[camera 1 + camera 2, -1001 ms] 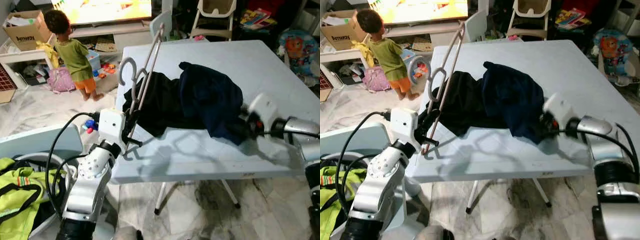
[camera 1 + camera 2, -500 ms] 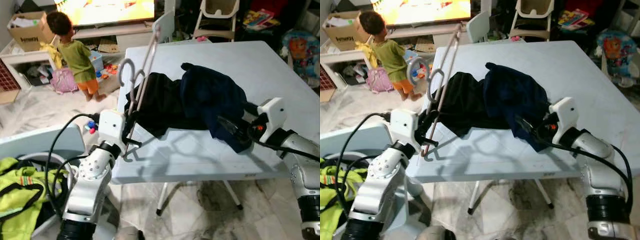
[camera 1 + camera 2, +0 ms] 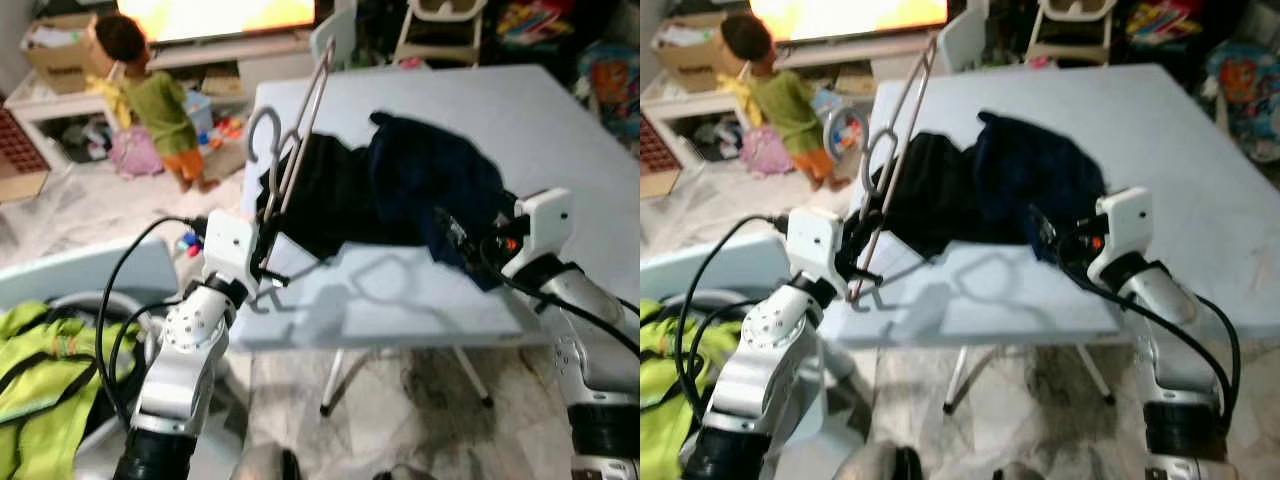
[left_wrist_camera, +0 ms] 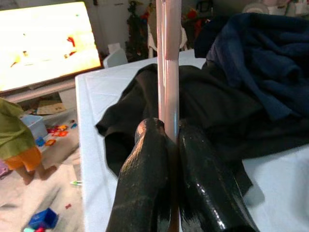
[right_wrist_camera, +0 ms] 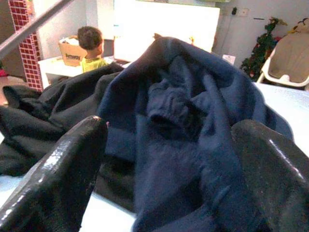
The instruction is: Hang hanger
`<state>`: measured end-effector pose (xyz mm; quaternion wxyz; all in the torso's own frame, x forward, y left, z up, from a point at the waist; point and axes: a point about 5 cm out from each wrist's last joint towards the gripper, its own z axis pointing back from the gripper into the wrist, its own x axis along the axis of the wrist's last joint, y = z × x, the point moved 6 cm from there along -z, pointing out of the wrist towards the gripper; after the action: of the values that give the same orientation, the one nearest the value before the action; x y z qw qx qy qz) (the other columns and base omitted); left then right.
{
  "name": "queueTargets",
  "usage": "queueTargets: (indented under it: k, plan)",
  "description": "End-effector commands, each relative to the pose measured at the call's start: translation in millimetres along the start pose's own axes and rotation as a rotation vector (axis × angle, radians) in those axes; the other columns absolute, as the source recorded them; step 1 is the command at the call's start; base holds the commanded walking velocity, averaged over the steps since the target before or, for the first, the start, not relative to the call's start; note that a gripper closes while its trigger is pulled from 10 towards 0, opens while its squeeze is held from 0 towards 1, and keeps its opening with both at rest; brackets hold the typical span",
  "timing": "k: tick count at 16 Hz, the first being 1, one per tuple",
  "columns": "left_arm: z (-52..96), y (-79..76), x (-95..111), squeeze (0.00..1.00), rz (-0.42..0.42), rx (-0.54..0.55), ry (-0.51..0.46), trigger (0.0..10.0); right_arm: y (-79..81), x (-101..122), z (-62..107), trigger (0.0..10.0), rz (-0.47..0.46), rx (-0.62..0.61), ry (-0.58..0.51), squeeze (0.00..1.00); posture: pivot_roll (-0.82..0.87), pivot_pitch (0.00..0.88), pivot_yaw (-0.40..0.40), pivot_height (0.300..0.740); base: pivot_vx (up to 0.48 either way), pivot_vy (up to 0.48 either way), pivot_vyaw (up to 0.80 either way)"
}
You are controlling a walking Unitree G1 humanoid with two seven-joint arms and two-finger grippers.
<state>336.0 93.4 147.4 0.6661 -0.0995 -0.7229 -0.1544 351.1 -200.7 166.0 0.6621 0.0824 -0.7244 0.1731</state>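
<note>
Metal hanger (image 3: 300, 130) pinched in my left gripper (image 4: 166, 145), raised for hanging | right gripper (image 5: 159, 159) spread beside navy garment (image 3: 430, 190)

Count: one hanger (image 3: 298, 125), two garments on one white table (image 3: 560, 130) — one black garment (image 3: 325, 195), one navy garment (image 3: 430, 185). Two grippers: left gripper (image 4: 166, 145), right gripper (image 5: 164, 159). One person (image 3: 155, 100), one lit screen (image 4: 43, 46), one cardboard box (image 3: 55, 45).
</note>
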Motion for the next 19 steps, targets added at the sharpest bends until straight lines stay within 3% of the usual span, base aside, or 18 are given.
queueTargets:
  k: [1,6,15,16,17,18,19]
  plan:
    - [7.7,2.5,-25,0.00,0.011,0.000,0.094,10.0,-2.2,5,-2.2,10.0,0.003,-0.015,-0.013,0.00,0.01,0.000,0.048,0.740,-0.322,0.000,0.00]
    - [8.1,1.0,-25,0.00,0.017,-0.002,0.096,10.0,-10.7,20,-7.2,10.0,0.063,-0.081,-0.057,0.00,0.01,0.000,0.043,0.740,-0.334,0.000,0.00]
    - [7.2,-4.9,-28,0.00,0.010,-0.040,0.109,10.0,-14.2,2,-7.1,10.0,0.143,-0.120,0.023,0.00,0.00,0.000,0.047,0.740,-0.229,0.000,0.00]
    - [8.4,-8.2,-31,0.00,-0.004,-0.071,0.123,10.0,-12.8,2,-6.8,10.0,0.151,-0.103,0.023,0.00,0.00,0.000,0.046,0.740,0.000,0.000,0.00]
    - [13.2,-18.5,-40,0.00,-0.025,-0.173,0.166,10.0,-9.5,0,-5.3,10.0,0.178,-0.049,0.043,0.00,0.00,0.000,0.046,0.740,0.000,0.000,0.00]
    - [27.4,-37.6,-51,0.00,-0.005,-0.380,0.234,10.0,2.5,2,-0.5,10.0,0.216,0.094,0.055,0.00,0.00,0.000,0.046,0.740,0.000,0.000,0.00]
    - [37.2,-44.8,-58,0.00,-0.002,-0.478,0.286,10.0,4.3,1,1.6,10.0,0.228,0.132,0.066,0.00,0.00,0.000,0.046,0.740,0.000,0.000,0.00]
